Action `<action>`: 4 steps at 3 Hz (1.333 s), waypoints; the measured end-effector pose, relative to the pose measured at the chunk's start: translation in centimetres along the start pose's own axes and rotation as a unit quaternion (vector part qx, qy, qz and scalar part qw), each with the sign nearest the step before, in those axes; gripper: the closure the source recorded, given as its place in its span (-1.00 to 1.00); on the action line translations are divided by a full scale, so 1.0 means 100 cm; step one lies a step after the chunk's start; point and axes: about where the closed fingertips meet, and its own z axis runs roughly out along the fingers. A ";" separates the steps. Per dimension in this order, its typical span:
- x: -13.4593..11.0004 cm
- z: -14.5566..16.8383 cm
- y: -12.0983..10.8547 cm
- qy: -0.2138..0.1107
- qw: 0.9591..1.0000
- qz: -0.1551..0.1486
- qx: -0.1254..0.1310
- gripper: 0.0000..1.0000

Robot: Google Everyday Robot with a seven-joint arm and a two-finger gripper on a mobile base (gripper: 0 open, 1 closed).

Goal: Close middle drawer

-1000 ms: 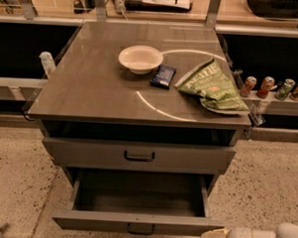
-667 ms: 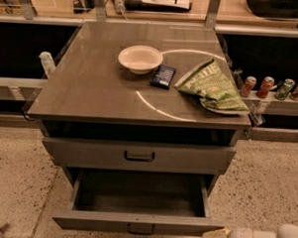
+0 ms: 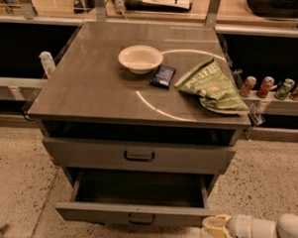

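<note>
The middle drawer (image 3: 110,213) is pulled well out of the cabinet, its deep tray exposed. At its front's right end, low in the view, the gripper (image 3: 214,227) is seen just beside the corner; its jaws are closed. Above sits the top drawer (image 3: 88,153). On the worktop (image 3: 91,83) a white bowl (image 3: 140,58), a dark packet (image 3: 163,76) and a green chip bag (image 3: 210,84) are laid.

Hand (image 3: 211,227) low beside open middle drawer (image 3: 135,213) right front corner, bare floor (image 3: 84,233) before it
</note>
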 end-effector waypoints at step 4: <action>-0.038 0.014 -0.029 0.018 0.995 -0.080 0.061 1.00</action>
